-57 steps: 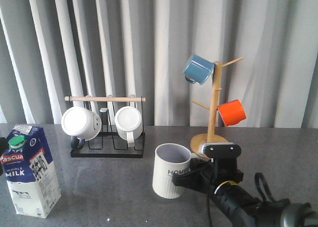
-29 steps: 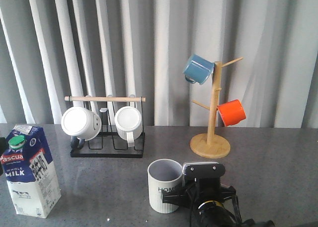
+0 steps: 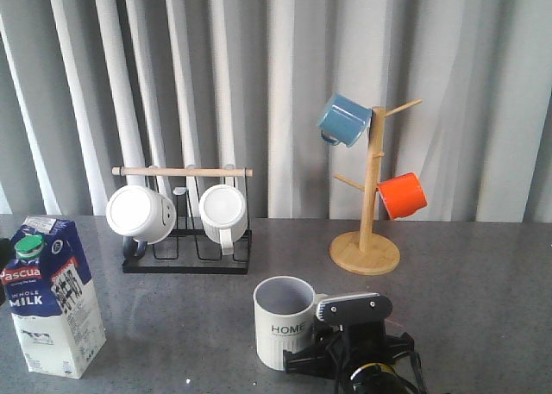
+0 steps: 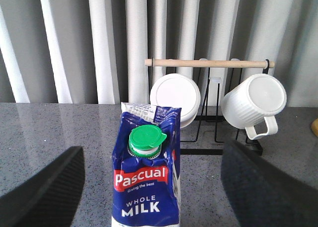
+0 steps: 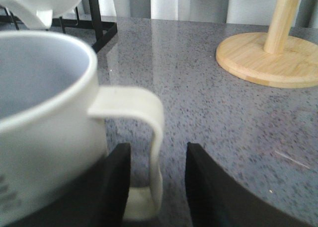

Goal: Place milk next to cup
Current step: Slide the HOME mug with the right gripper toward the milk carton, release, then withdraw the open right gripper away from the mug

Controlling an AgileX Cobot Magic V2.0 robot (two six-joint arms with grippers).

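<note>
Here, nearest to us at the front edge of the grey table (image 3: 483,273), our right hand (image 3: 302,362) sits low at the cup's (image 3: 285,321) handle (image 5: 144,137). In the right wrist view its two dark fingers (image 5: 117,187) stand on either side of that cream handle, narrowly set; we cannot tell whether they press it or merely flank it. The cup stands upright, "HOME" facing forward, its grey inside showing.

Well apart from it, at the table's front left, the milk (image 3: 53,296) stands upright with its green cap (image 4: 146,139) on top. In the left wrist view our left hand (image 4: 149,187) is spread wide, its dark fingers (image 4: 47,187) on either side of the carton and clear of it.

Farther back, a black wire rack (image 3: 185,239) with a wooden rod (image 3: 183,171) carries two white mugs (image 3: 141,214) lying on their sides. To its right stands a wooden mug tree (image 3: 369,213) on a round base, a blue mug (image 3: 343,120) hung near its top and an orange mug (image 3: 403,195) lower down. Behind everything hang pale pleated curtains (image 3: 259,66).
</note>
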